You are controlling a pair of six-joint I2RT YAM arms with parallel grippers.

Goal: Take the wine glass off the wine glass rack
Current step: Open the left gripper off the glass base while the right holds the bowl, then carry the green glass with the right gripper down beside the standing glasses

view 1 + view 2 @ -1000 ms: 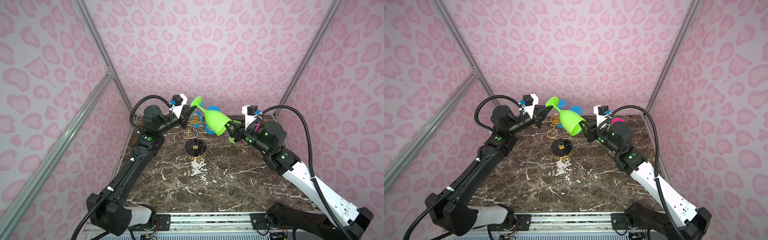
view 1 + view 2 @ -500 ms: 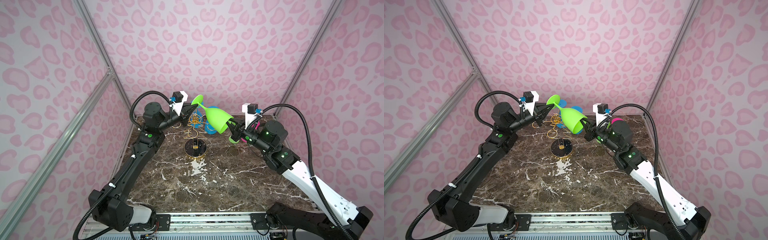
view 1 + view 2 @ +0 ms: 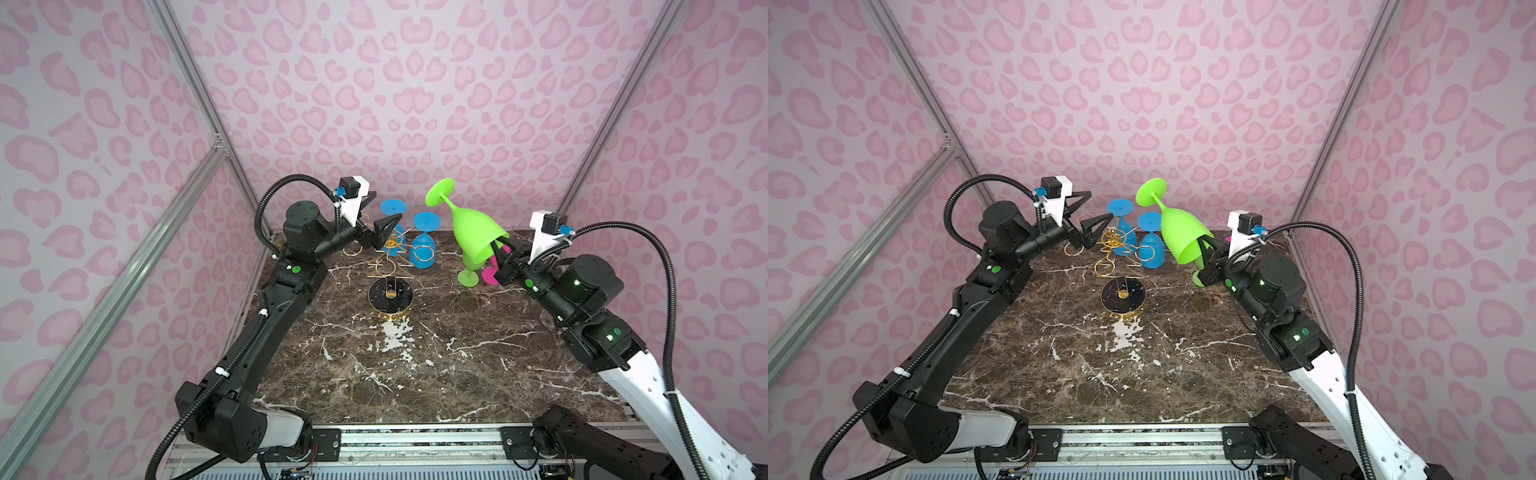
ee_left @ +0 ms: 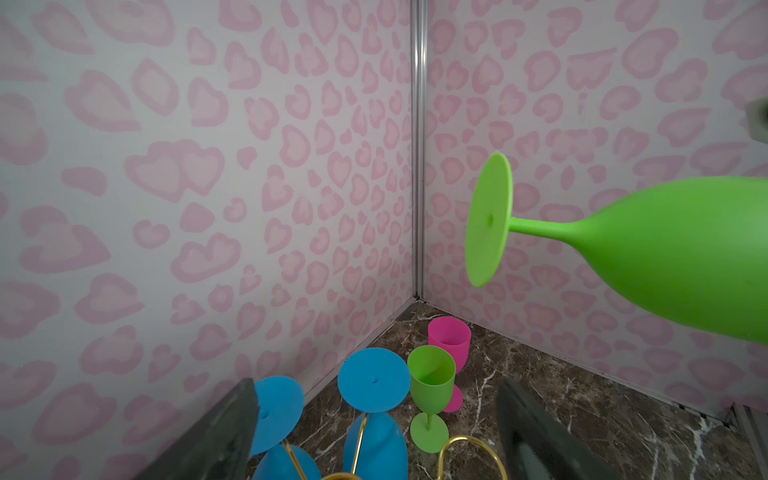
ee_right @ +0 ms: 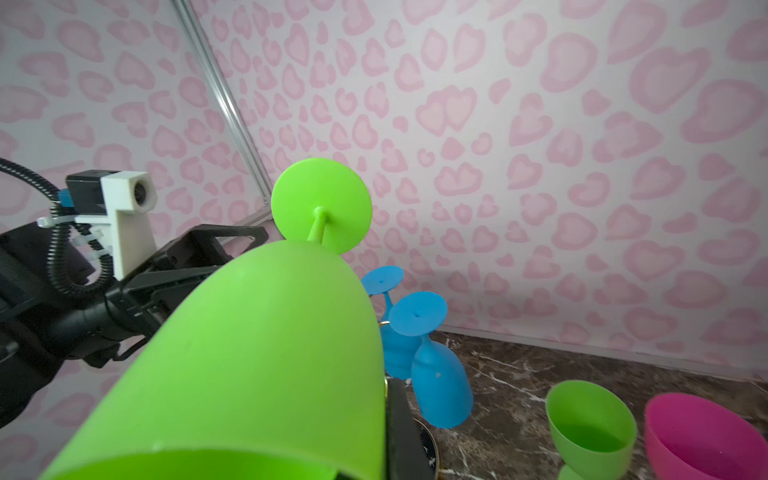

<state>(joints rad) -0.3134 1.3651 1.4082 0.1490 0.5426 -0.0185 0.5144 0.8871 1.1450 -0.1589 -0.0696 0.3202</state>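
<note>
Right claw (image 3: 497,250) pinches wine glass (image 3: 473,232) rim (foot upward).

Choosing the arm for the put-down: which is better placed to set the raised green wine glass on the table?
Right. The right gripper grips the raised green wine glass by its rim; the left gripper is open, empty, beside the rack.
</note>
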